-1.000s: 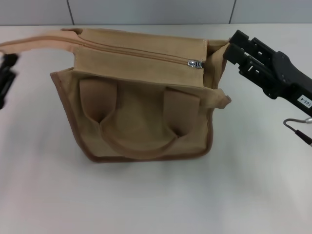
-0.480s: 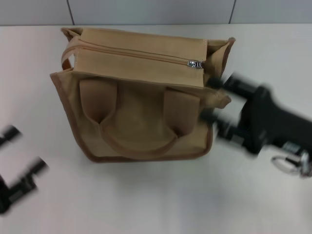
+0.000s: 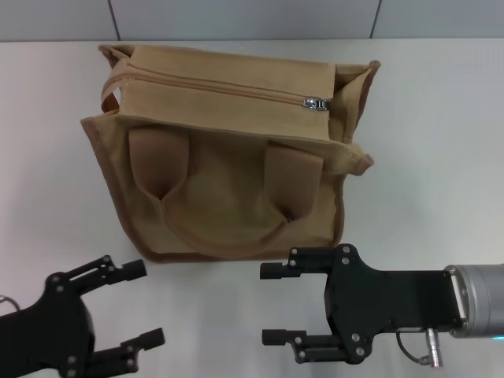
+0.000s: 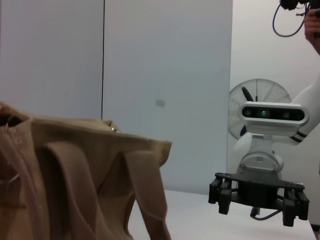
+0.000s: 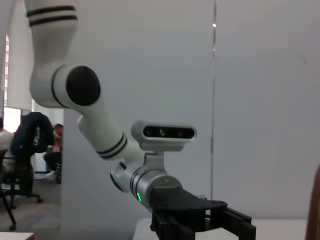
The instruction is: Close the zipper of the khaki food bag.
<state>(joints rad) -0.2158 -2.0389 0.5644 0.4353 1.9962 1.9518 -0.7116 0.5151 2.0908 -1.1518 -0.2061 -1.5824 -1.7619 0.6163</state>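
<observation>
The khaki food bag (image 3: 228, 181) stands in the middle of the white table, with one strap handle on the side facing me. The zipper (image 3: 213, 87) runs across its flat top, and the top flaps meet along it. The silver pull tab (image 3: 316, 103) sits at the zipper's right end. My left gripper (image 3: 140, 304) is open and empty at the near left, in front of the bag. My right gripper (image 3: 269, 305) is open and empty at the near right, facing left. Neither touches the bag. The left wrist view shows the bag (image 4: 75, 175) and the right gripper (image 4: 257, 195).
The white table (image 3: 425, 157) has bare surface on both sides of the bag. A grey panelled wall (image 3: 236, 17) runs along its far edge. The right wrist view shows my left arm and gripper (image 5: 200, 220) and a room with chairs behind.
Both grippers have drawn back from the bag's left and right sides to the near edge in front of it. The far strap, stretched out to the left before, has dropped back against the bag.
</observation>
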